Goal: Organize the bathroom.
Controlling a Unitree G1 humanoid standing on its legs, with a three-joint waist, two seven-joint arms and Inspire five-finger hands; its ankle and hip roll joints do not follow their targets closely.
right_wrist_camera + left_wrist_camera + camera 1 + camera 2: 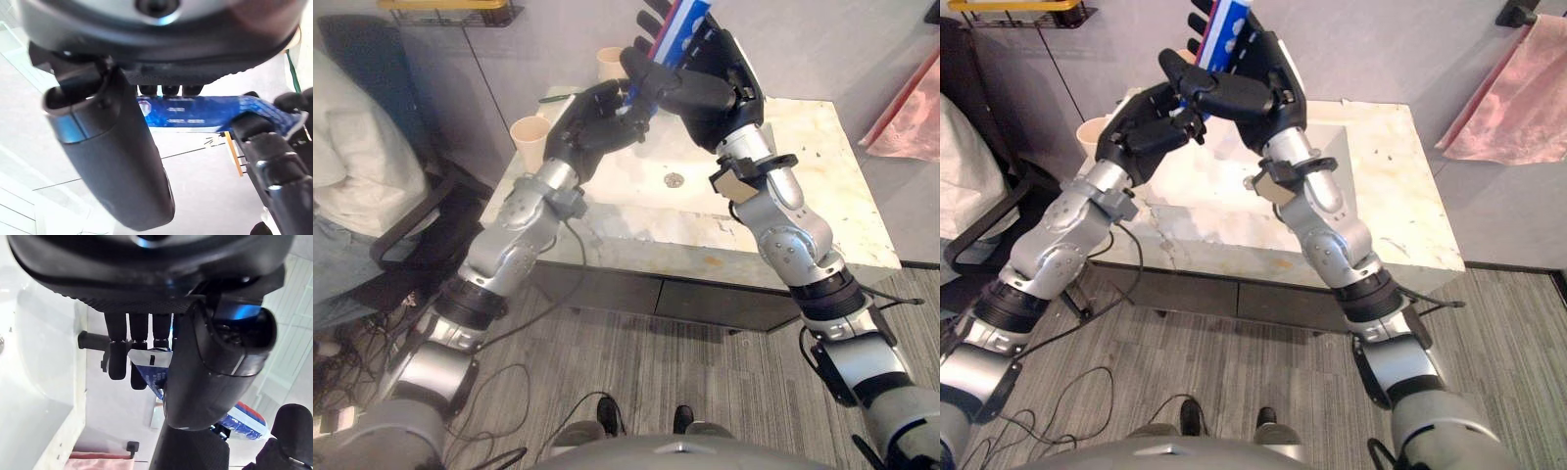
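A blue, white and red toothpaste tube [680, 20] is held upright in the air above the sink basin [636, 186]. My right hand [720, 73] is open at its upper part, with the tube resting against the hand. My left hand [592, 122] reaches in from the left and pinches the tube's lower end [636, 93]. In the left wrist view the tube [151, 369] sits between that hand's fingers and thumb. The right wrist view shows the left hand's fingers [274, 156] closed on the tube's end.
The white marble counter [822, 196] has a drain [674, 179] in its basin. Two paper cups [530, 137] [610, 64] and a green toothbrush [558, 96] stand at its far left. A pink towel [911, 108] hangs on the right. A seated person [352, 166] is on the left.
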